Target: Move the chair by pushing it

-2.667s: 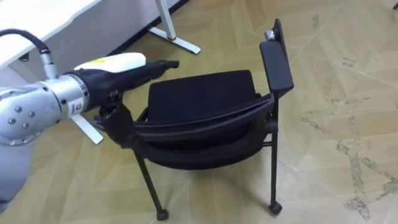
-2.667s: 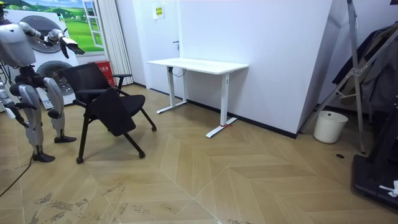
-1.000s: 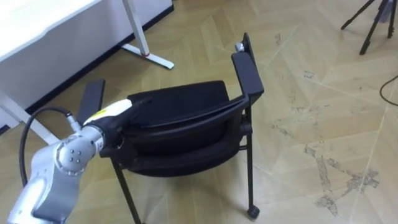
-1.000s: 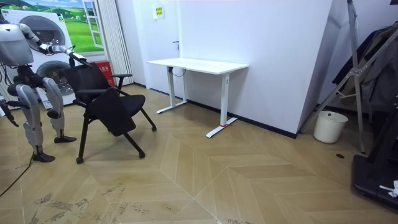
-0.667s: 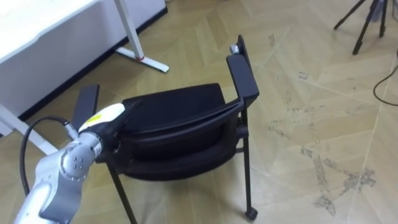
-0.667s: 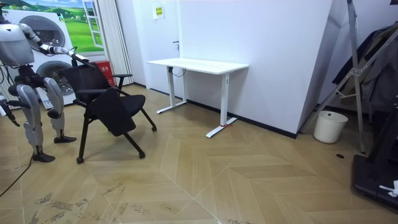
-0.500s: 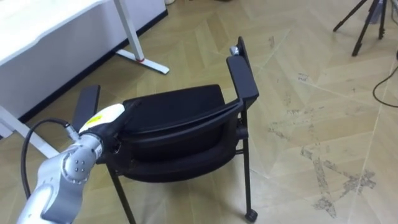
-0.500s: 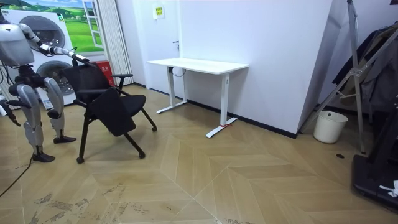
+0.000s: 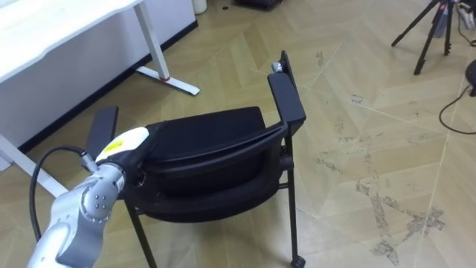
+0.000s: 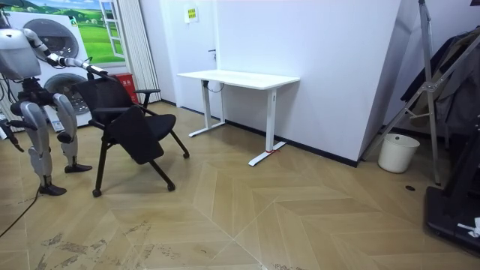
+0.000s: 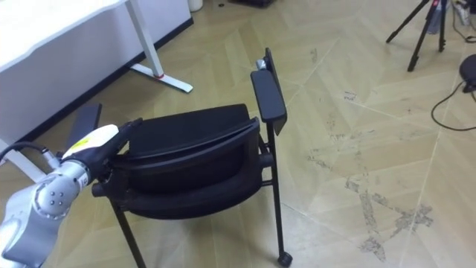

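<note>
The left arm reaches forward from the lower left, and the left hand (image 9: 125, 141) rests on the top left corner of the backrest of the black chair (image 9: 212, 138); its dark fingers merge with the black frame, so I cannot tell their state. The chair stands on the parquet floor (image 9: 372, 104) directly before the robot, near the white desk (image 9: 67, 26).
</note>
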You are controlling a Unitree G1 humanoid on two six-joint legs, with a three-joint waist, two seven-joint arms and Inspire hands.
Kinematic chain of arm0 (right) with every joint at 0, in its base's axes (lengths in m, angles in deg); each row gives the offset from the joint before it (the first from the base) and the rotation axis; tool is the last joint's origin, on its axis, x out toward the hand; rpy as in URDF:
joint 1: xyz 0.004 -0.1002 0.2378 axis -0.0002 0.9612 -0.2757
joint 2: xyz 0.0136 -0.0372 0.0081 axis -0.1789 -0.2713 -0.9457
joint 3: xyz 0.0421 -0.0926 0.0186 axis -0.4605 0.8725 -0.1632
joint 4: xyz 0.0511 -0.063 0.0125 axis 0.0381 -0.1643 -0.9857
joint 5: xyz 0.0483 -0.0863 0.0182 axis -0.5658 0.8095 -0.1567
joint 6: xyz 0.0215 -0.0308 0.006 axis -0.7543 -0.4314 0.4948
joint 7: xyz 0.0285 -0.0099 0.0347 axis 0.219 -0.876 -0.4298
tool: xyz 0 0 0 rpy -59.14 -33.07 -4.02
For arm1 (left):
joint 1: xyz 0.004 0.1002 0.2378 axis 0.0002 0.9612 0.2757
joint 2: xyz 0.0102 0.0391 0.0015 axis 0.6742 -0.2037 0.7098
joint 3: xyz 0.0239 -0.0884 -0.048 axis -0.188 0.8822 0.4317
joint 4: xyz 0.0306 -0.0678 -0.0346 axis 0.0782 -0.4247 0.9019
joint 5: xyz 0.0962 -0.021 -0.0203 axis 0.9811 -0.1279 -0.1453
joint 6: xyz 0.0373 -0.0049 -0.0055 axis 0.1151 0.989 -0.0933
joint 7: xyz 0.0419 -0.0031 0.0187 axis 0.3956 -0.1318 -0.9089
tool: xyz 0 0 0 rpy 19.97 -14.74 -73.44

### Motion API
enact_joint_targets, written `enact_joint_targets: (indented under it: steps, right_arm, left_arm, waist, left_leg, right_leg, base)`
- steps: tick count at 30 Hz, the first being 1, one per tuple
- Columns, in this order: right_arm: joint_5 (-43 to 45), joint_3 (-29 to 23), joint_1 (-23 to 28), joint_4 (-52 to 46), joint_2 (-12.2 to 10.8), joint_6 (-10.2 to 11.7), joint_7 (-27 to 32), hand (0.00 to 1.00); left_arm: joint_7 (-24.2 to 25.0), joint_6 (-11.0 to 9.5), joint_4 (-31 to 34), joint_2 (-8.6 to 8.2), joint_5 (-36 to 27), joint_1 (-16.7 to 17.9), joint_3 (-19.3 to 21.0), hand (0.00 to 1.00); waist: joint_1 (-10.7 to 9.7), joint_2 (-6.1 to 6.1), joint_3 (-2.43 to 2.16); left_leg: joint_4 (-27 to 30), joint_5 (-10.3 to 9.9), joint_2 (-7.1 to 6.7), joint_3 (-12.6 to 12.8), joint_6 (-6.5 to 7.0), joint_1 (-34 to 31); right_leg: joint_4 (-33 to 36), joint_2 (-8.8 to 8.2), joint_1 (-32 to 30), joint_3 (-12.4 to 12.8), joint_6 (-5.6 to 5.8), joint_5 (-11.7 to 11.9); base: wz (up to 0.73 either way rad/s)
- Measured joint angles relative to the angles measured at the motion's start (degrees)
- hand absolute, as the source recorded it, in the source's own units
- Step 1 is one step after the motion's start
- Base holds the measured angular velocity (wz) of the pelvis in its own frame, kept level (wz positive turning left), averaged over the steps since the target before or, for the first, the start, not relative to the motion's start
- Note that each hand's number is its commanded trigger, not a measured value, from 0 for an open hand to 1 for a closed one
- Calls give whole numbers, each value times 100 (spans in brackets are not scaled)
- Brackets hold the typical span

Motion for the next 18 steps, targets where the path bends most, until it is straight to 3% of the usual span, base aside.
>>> enact_joint_targets:
  steps: [12, 18]
  right_arm:
    - [56, 1, 0, 10, -50, 0, -59, 0]
    - [100, 1, -5, 30, -61, 0, -76, 0]
  left_arm:
    - [-60, -1, -29, 10, 13, -14, 7, 100]
    - [-60, -120, 7, 29, 120, 10, 7, 100]
  waist:
    - [-7, -7, 5]
    - [1, -13, 9]
  left_leg:
    - [-14, 0, 3, 8, 0, -3]
    - [-25, 0, 2, 7, 0, -21]
  right_leg:
    - [-20, 0, 0, 7, 0, 0]
    - [-39, 0, -10, 3, 9, -8]
  base:
    - [0]
    - [0]
